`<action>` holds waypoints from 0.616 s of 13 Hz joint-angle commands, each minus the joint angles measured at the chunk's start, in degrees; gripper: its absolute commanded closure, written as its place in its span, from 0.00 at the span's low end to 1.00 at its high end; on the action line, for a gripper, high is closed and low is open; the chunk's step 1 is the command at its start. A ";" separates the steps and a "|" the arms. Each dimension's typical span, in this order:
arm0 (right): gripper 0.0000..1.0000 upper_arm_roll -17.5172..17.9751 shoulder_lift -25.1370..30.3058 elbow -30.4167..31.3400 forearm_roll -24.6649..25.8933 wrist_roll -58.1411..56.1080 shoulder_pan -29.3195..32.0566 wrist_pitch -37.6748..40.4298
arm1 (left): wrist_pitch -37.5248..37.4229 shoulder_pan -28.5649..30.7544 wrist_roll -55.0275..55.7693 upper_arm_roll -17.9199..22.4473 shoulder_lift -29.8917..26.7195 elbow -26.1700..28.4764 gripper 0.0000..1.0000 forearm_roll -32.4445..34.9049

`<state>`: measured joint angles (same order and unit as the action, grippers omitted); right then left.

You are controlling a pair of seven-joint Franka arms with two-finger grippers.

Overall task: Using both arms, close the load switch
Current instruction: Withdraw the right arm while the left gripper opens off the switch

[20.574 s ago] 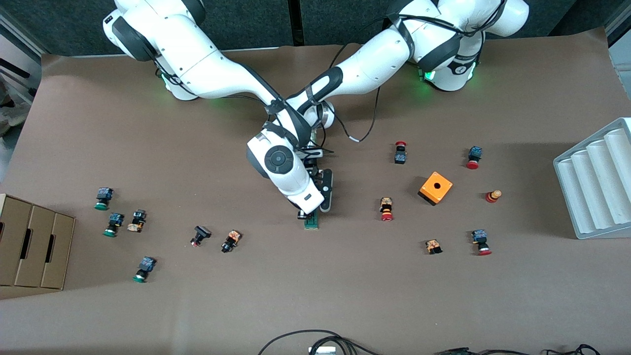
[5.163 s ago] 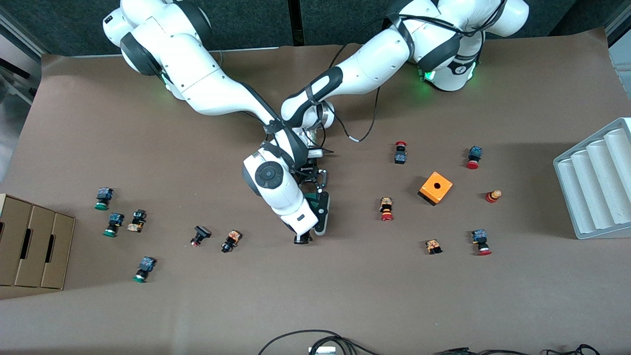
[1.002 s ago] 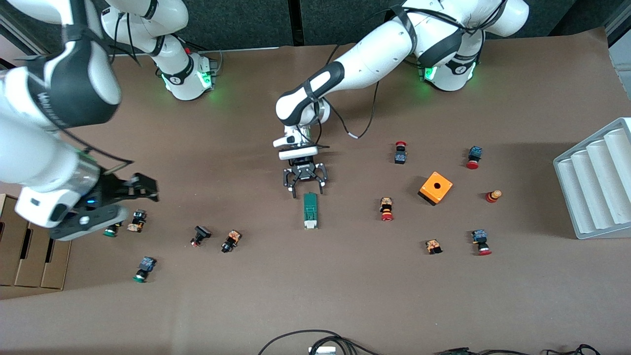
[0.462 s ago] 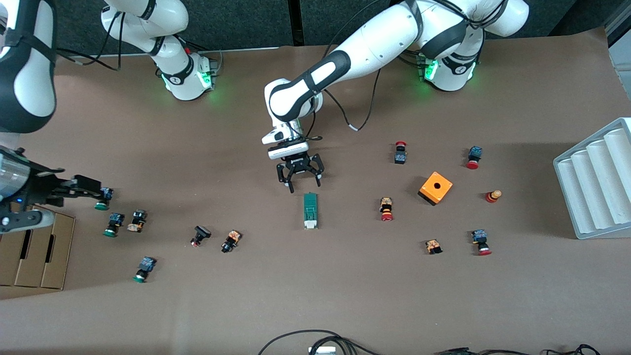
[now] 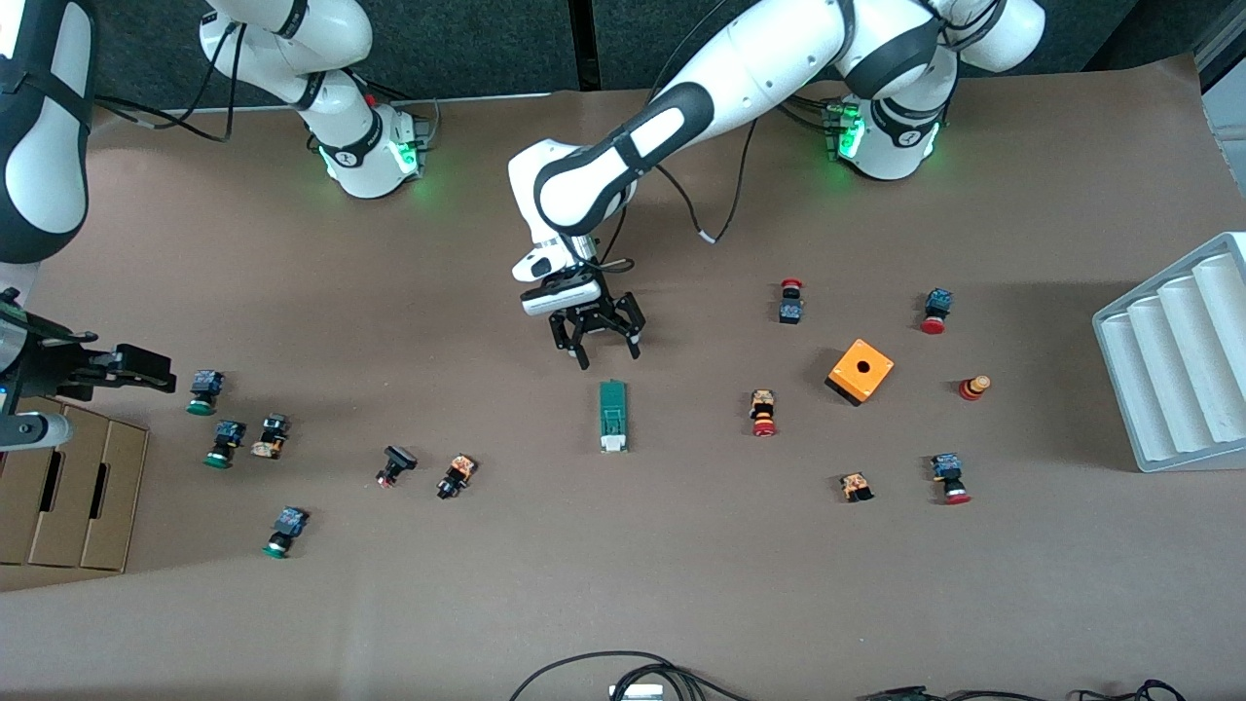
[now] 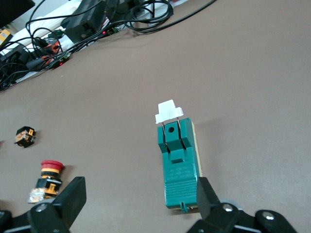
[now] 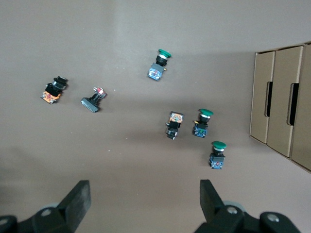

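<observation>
The load switch (image 5: 612, 413) lies flat mid-table, a narrow green block with its white handle (image 5: 612, 444) at the end nearer the front camera. In the left wrist view the switch (image 6: 178, 162) shows its handle (image 6: 168, 111) standing out from the green body. My left gripper (image 5: 596, 343) is open and empty, in the air over the table just off the switch's green end; it also shows in its wrist view (image 6: 140, 200). My right gripper (image 5: 117, 366) is open and empty, over the cardboard box's edge at the right arm's end; its wrist view (image 7: 144, 200) shows only table between the fingers.
Several push buttons lie on both sides of the switch, such as a green-capped one (image 5: 202, 391) and a red-capped one (image 5: 763, 413). An orange box (image 5: 861, 370) and a white ribbed tray (image 5: 1183, 360) are toward the left arm's end. A cardboard box (image 5: 68, 487) is under the right gripper.
Both grippers have let go of the switch. The right arm swung away to its end of the table. The left gripper drew back from the switch and rose. The switch has moved.
</observation>
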<state>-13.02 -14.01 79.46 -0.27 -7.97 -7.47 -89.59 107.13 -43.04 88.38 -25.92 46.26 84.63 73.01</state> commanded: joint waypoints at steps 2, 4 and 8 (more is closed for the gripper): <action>0.00 -1.57 1.17 0.34 0.18 0.76 1.41 -0.41 | 1.07 1.80 -12.68 0.08 -3.72 0.62 0.00 -6.64; 0.00 -1.65 1.17 0.34 0.53 0.68 1.50 0.11 | 1.15 3.57 -20.14 -0.53 -5.30 0.62 0.00 -10.41; 0.00 -1.39 0.65 0.43 0.88 1.20 0.88 0.30 | 1.07 5.76 -35.87 -0.19 -9.16 -1.22 0.00 -20.69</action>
<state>-14.63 -13.61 79.61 -0.27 -7.91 -6.02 -89.46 108.34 -38.64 59.20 -25.94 39.91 83.50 56.85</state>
